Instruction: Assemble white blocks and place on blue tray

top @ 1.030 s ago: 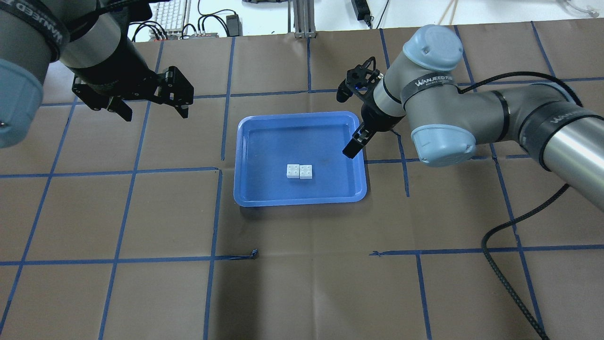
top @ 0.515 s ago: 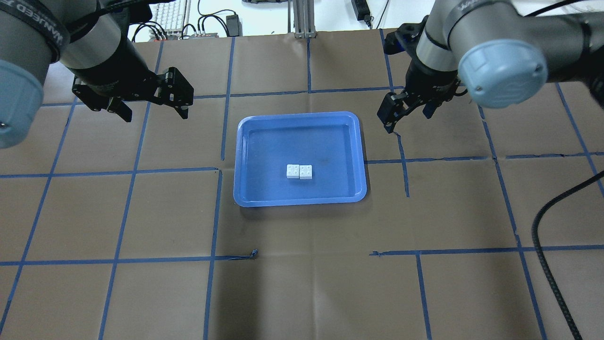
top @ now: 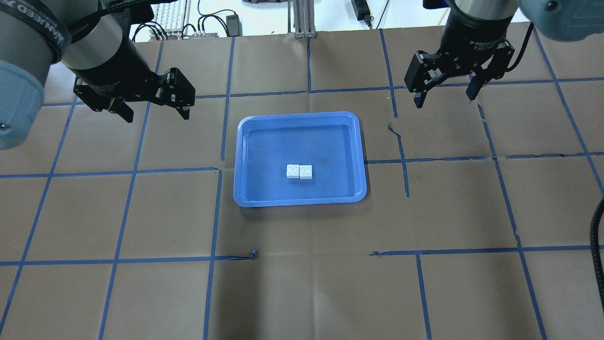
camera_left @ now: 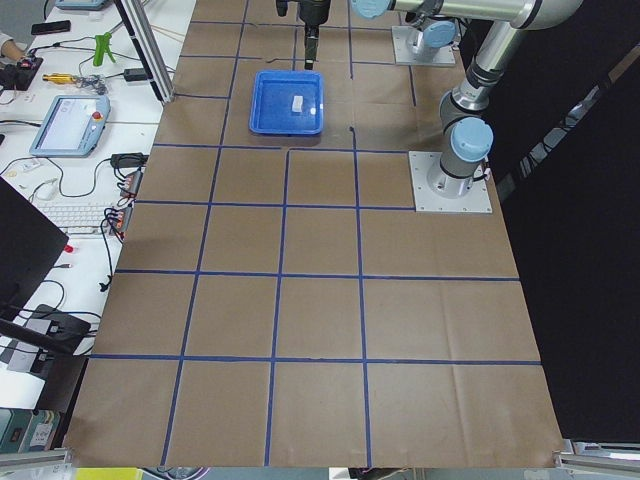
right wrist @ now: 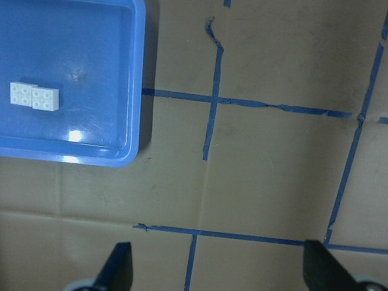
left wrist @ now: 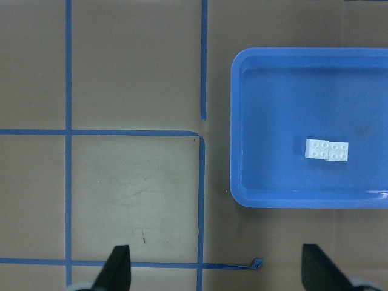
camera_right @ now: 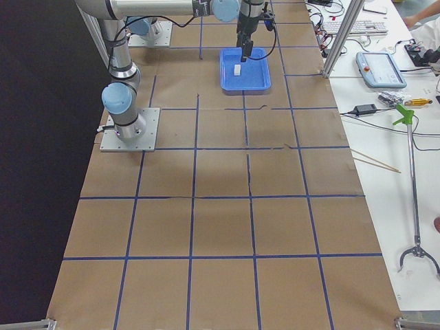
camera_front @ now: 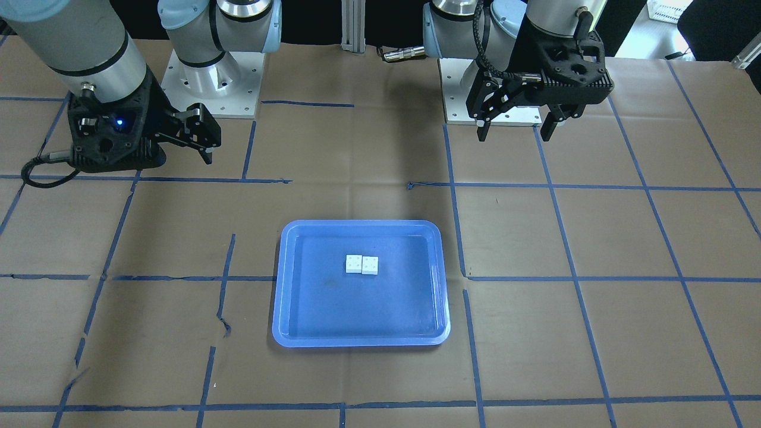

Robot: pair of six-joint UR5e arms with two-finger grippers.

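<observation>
Resting edge to edge near the middle of the rectangular blue plastic tray (top: 238, 160), the two small white studded plastic blocks (top: 299, 172) look delivered, so the left gripper (top: 155, 113) off the tray's left and the right gripper (top: 444, 99) off its right hang empty, fingers spread wide.

Bright, even light, soft shadows, sharp focus, small glare on blue tray (right wrist: 85, 54)

Overhead, front opposed; side views far; wrists downward; blue tray (top: 283, 137) shared.
</observation>
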